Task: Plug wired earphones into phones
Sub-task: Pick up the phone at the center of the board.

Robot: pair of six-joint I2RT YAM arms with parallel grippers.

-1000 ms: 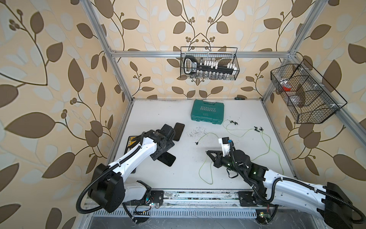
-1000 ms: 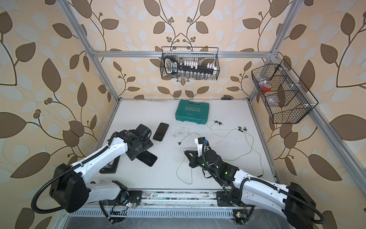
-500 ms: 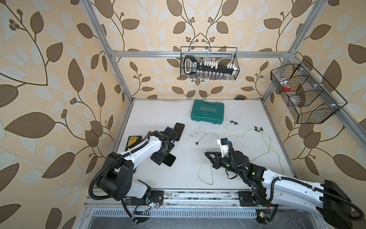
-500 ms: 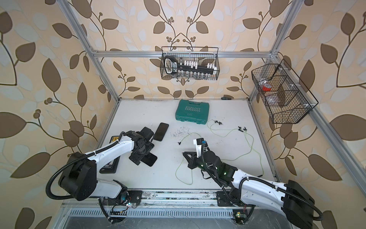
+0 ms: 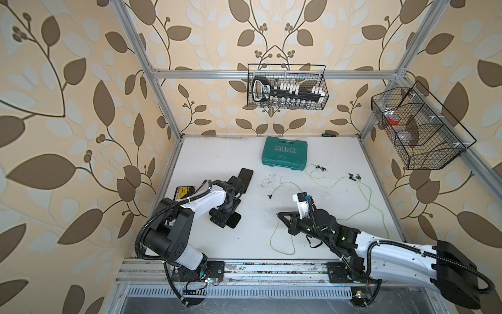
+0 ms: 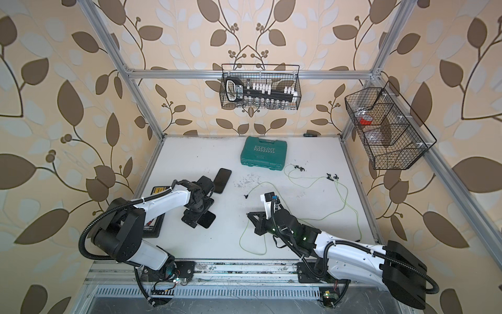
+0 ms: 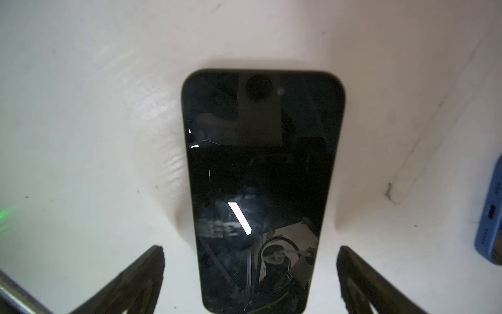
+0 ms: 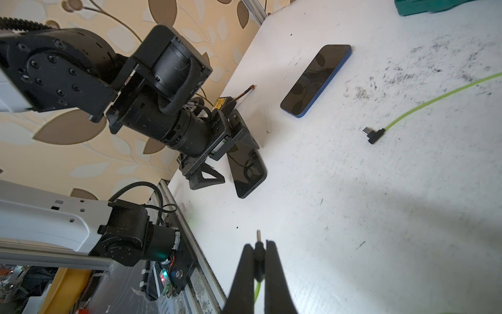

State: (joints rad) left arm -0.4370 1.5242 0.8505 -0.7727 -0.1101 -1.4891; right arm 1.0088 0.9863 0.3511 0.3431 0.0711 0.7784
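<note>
White left arm [image 5: 203,199], tighter-folded over phone [image 5: 234,220]

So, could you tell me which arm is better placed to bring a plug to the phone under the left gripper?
Right. The right gripper is shut on a plug, green cable trailing. The left gripper stands open astride that phone, holding nothing; it could steady it.

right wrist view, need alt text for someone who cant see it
The right gripper is shut on a small earphone plug, its metal tip pointing forward over the white table. Ahead, the left gripper stands open astride a black phone; a blue-edged phone and a loose plug on green cable lie beyond.
</note>
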